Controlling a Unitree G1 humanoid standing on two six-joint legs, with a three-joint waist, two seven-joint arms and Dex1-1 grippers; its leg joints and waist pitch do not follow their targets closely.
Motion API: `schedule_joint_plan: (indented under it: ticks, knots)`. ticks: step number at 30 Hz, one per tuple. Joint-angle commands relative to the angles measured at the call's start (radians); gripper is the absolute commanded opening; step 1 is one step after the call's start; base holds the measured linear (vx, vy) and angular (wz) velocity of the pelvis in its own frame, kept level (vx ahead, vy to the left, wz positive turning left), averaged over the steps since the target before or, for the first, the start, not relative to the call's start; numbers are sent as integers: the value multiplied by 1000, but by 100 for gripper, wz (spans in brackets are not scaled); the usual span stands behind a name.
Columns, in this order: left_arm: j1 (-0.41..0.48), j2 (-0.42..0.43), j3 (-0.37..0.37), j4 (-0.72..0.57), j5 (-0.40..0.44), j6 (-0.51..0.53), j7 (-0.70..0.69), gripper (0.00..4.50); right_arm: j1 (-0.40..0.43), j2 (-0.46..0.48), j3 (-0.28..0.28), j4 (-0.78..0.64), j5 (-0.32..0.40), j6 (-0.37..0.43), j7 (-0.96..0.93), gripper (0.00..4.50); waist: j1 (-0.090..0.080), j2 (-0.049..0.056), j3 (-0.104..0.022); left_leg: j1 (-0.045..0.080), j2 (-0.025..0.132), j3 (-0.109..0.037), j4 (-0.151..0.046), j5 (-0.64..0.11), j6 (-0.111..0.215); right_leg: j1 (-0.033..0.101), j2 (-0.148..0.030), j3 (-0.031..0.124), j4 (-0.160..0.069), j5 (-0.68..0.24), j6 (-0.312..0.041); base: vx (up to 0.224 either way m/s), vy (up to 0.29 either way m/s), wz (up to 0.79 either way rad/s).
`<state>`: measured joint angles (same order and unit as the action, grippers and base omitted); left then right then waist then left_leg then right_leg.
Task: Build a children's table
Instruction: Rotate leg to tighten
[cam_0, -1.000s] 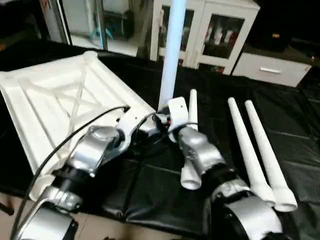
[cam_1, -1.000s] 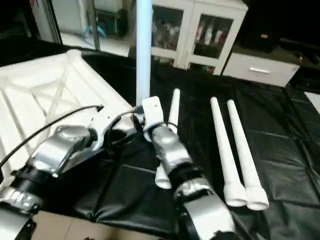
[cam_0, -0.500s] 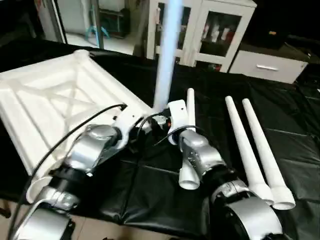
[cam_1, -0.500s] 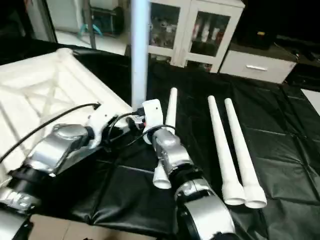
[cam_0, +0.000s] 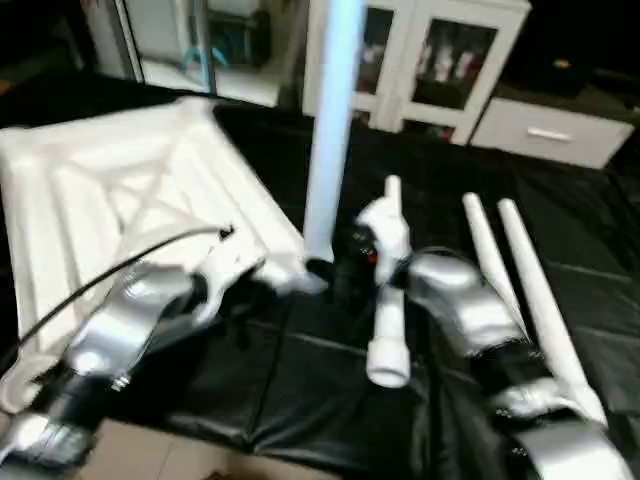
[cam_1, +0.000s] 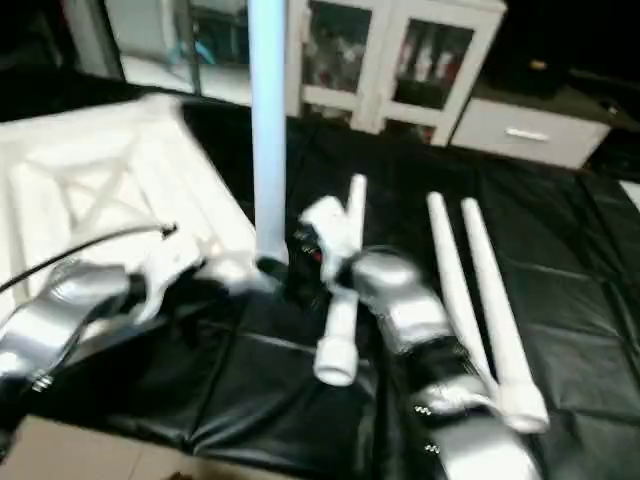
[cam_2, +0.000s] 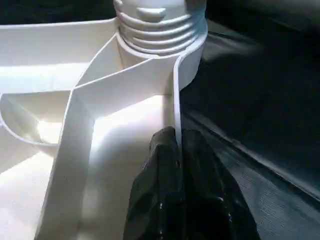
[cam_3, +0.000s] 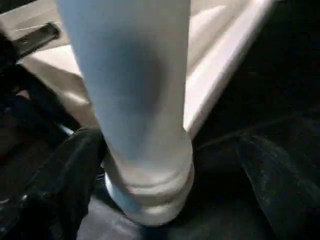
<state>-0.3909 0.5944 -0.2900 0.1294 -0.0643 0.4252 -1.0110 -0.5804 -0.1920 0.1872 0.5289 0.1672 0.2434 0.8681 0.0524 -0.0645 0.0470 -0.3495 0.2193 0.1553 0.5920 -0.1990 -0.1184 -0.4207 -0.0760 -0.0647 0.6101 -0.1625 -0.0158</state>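
The white tabletop (cam_0: 110, 200) lies ribs-up on the black-covered work table, at the left. One white leg (cam_0: 330, 130) stands upright in its near right corner socket (cam_2: 160, 30). My left gripper (cam_2: 177, 150) is shut on the tabletop's thin rim just beside that socket. My right gripper (cam_3: 170, 190) is open, with a black finger (cam_3: 65, 185) on each side of the leg's base and a gap between leg and fingers. A loose leg (cam_0: 388, 290) lies just right of the socket. Two more legs (cam_0: 520, 280) lie side by side farther right.
White glass-door cabinets (cam_0: 430, 60) and a white drawer unit (cam_0: 550, 135) stand behind the work table. The black cover (cam_0: 300, 390) reaches to the table's front edge (cam_0: 250, 445) below my arms. A black cable (cam_0: 120, 270) runs along my left forearm.
My right gripper's fingers have spread away from the upright leg, which stays standing in the socket. The left gripper keeps its hold on the rim. The camera has shifted.
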Motion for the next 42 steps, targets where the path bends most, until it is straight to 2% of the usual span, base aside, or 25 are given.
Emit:
schedule_joint_plan:
  ticks: [1, 5, 9, 19, 26, 35, 36, 42]
  knots:
    - [5, -2, -41, -60, -23, -6, -58, 0, 11, -33, 20, -31, 2, 19, 51, 448, -4, 30, -57, 8, 7, 16, -80, -235, -4, 54, -42, 40, -58, -183, -217, 0, 0, 0]
    - [9, 5, -37, -75, -29, 3, -67, 0, 24, -56, 47, -48, -9, 25, 96, 448, 5, 30, -57, 8, 7, 17, -79, -226, -9, 55, -43, 41, -59, -185, -211, 0, 0, 0]
    - [8, 6, -36, -73, -28, -1, -66, 0, 29, -63, 60, -53, -21, 24, 109, 448, 4, 27, -59, 3, 5, 16, -78, -201, -13, 60, -43, 40, -55, -166, -209, 0, 0, 0]
    - [8, 12, -31, -74, -25, -8, -73, 0, 40, -80, 71, -76, -24, 33, 134, 448, 4, 27, -61, 4, 6, 17, -76, -190, -8, 61, -43, 40, -53, -149, -214, 0, 0, 0]
    - [10, 12, -32, -77, -26, -5, -77, 0, 42, -77, 70, -80, -16, 47, 143, 387, 5, 28, -61, 4, 6, 17, -75, -180, -8, 61, -42, 40, -51, -135, -220, 0, 0, 0]
    - [12, 14, -33, -76, -28, -3, -81, 0, 41, -60, 65, -64, -13, 40, 134, 331, 5, 29, -62, 4, 5, 17, -74, -179, -8, 62, -43, 39, -50, -131, -222, 0, 0, 0]
    - [14, 16, -34, -78, -29, -1, -83, 0, 43, -57, 65, -64, -13, 39, 134, 309, 5, 29, -62, 5, 5, 17, -74, -181, -9, 61, -42, 39, -51, -133, -221, 0, 0, 0]
    - [19, 17, -34, -83, -32, 1, -85, 0, 49, -44, 69, -61, -19, 35, 118, 276, 4, 28, -62, 4, 5, 16, -75, -183, -11, 62, -43, 39, -50, -140, -218, 0, 0, 0]
